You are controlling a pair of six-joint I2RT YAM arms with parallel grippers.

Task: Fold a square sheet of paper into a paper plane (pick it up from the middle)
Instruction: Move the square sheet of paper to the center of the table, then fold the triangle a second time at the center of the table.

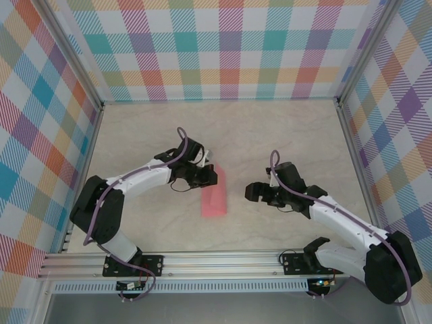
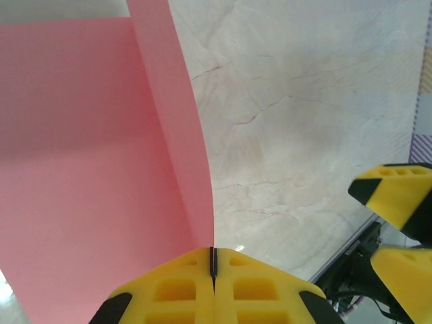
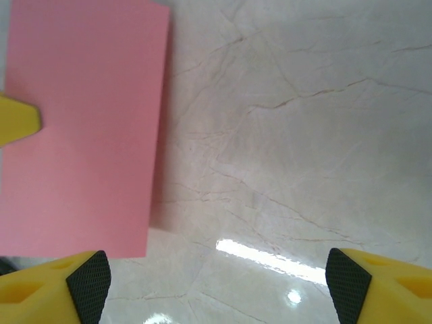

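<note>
The salmon-pink sheet of paper (image 1: 214, 194) is folded in half and lies mid-table as a narrow rectangle, its far end lifted. My left gripper (image 1: 208, 177) is shut on that far edge; in the left wrist view its yellow fingers (image 2: 175, 290) pinch the paper (image 2: 88, 169), whose upper layer curls up along the fold. My right gripper (image 1: 255, 192) hovers open to the right of the sheet, apart from it. In the right wrist view the paper (image 3: 84, 128) lies at the upper left, beyond the spread fingertips (image 3: 88, 280).
The marble-patterned tabletop (image 1: 283, 135) is walled by checkered panels (image 1: 223, 47) at the back and sides. An aluminium rail (image 1: 223, 260) runs along the near edge, by both arm bases.
</note>
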